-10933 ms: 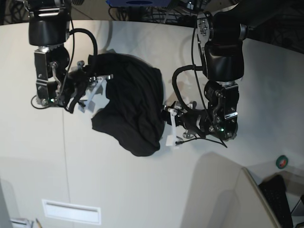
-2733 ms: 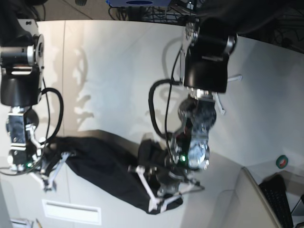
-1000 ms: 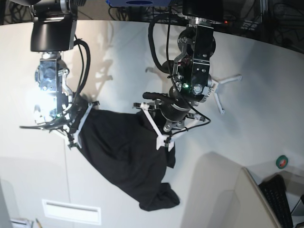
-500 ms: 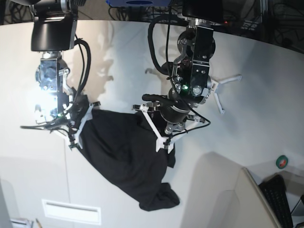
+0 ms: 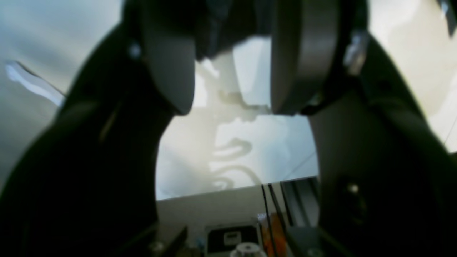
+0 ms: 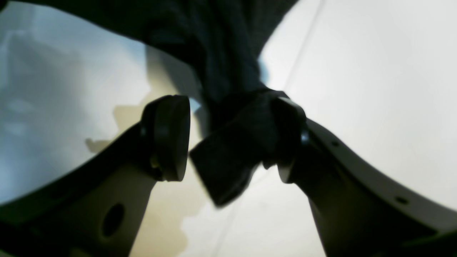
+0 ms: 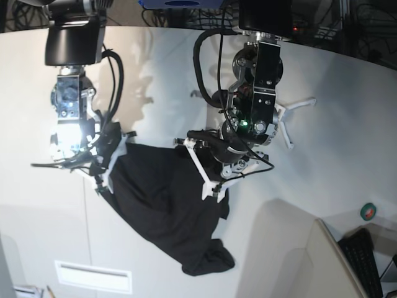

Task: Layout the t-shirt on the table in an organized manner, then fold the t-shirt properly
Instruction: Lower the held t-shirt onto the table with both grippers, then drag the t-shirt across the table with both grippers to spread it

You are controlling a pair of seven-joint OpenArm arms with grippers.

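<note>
The black t-shirt (image 7: 161,205) lies wrinkled on the table (image 7: 155,62), its bulk trailing to a bunched end near the front. My left gripper (image 7: 208,174) hovers at the shirt's right upper edge. In the left wrist view this gripper (image 5: 228,71) stands open, with bare table (image 5: 232,142) showing between the pads and dark cloth only past the tips. My right gripper (image 7: 105,164) is at the shirt's left corner. It (image 6: 232,139) is open, and a twisted bunch of t-shirt (image 6: 221,53) leans on one pad, apart from the other.
A white Y-shaped piece (image 7: 288,121) lies right of the left arm. A white rectangular plate (image 7: 93,276) sits near the front left. A raised beige panel (image 7: 291,248), a small green round thing (image 7: 368,211) and dark gear (image 7: 366,261) stand at the lower right.
My right gripper has gone from nearly shut to part open; the left has stayed part open. Both arms shifted slightly; the shirt lies much as before.
</note>
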